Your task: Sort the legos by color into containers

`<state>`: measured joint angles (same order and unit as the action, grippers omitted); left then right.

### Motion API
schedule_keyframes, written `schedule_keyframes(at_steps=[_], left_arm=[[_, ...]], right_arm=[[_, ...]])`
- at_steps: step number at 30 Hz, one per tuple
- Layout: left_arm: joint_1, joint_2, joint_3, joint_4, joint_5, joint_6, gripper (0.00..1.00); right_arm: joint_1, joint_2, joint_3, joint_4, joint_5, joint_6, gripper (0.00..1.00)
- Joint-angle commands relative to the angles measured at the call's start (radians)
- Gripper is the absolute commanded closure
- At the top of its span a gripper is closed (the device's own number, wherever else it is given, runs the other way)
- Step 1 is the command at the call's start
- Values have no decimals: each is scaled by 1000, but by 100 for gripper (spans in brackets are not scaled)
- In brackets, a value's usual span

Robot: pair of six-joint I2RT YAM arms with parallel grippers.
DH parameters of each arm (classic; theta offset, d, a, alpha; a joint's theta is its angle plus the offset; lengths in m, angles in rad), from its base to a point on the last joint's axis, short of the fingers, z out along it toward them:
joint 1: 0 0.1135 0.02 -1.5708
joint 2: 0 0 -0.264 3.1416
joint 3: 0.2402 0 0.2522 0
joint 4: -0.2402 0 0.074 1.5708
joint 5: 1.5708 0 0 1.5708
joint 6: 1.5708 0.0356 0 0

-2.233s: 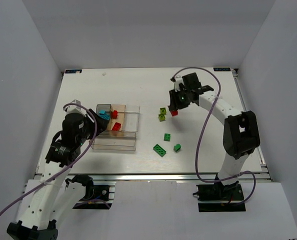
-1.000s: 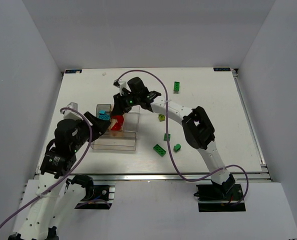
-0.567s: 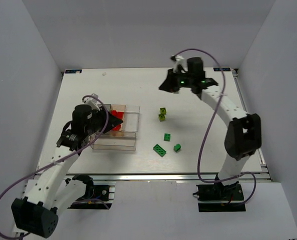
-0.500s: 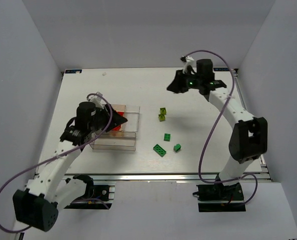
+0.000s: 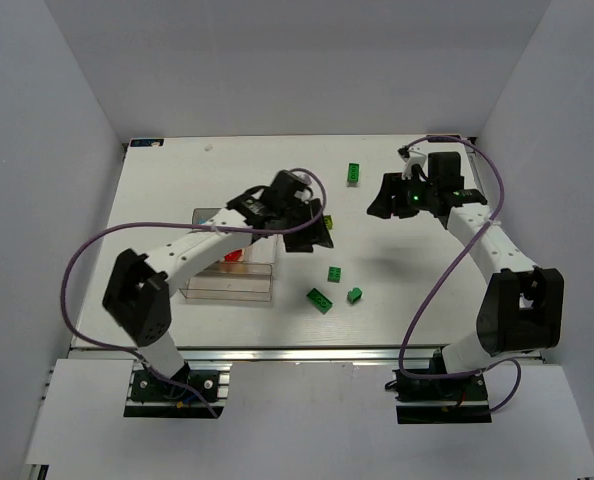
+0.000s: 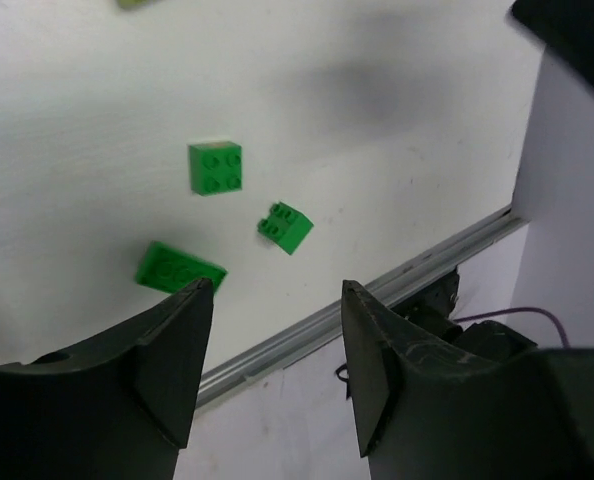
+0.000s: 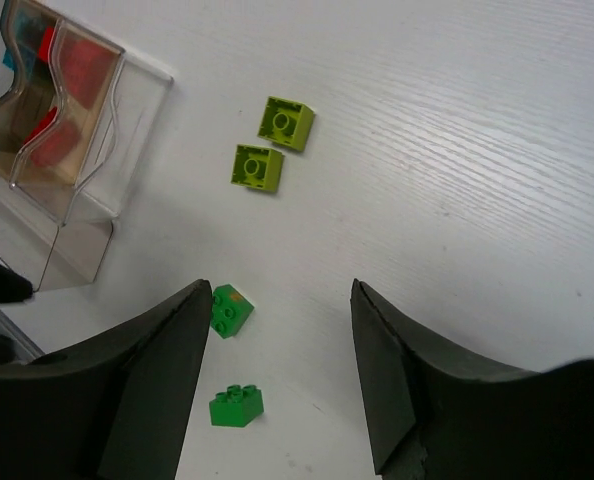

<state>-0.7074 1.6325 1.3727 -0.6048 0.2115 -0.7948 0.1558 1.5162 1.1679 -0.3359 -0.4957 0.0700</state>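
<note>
Nearest the arm bases, three dark bricks lie apart from one another on the table (image 5: pixel 177 180), toward 5 o'clock of its centre. They are the long green lego (image 5: pixel 321 300), the small green lego (image 5: pixel 355 295) just at its 3 o'clock, and the square green lego (image 5: pixel 334 274) a little farther back, between the two.

At 9 o'clock of these stand the containers (image 5: pixel 227 285), joined as one see-through tray. The red legos (image 5: pixel 232 257) lie in its tan-tinted bin.

The left arm (image 5: pixel 177 250) crosses from 8 o'clock over the tray's far corner. The left gripper (image 6: pixel 274 290) hangs above the table's centre with its jaws parted and nothing between them. Its wrist camera looks down on the three green bricks.

The two lime legos (image 7: pixel 272 145) lie just beside each other at about the centre. In the top view the left gripper mostly hides them, but they show plainly from the right wrist.

Farther out, at 2 o'clock of the centre, the right gripper (image 7: pixel 282 290) hovers above bare table at the end of the right arm (image 5: pixel 487 235). Its jaws stand wide and hold nothing.

Farthest of all, the lone green lego (image 5: pixel 354 173) rests at 1 o'clock, well apart from the other bricks.
</note>
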Motion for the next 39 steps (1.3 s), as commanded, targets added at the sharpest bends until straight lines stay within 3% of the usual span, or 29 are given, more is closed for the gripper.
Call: schedule_keyframes(at_steps=[1,6,16,22,39], left_arm=[[-105,84,113,-200,-99,-125,34],[-165,102,94,-196,-184,-273,28],[-271,216,83,-201,-310,-587,25],[-310,293,144,-276,-380,-641,16],[-310,372,71,-246,-452,-678,19]], right_arm=[[-38,-47,-17,-3,6,-6,37],[-68,-50,-24,-18,-4,4,37],[-101,-137,-120,-46,-4,-7,35],[-108,-227,-174,-58,9,-33,35],[-127,-272,-206,-69,9,-33,34]])
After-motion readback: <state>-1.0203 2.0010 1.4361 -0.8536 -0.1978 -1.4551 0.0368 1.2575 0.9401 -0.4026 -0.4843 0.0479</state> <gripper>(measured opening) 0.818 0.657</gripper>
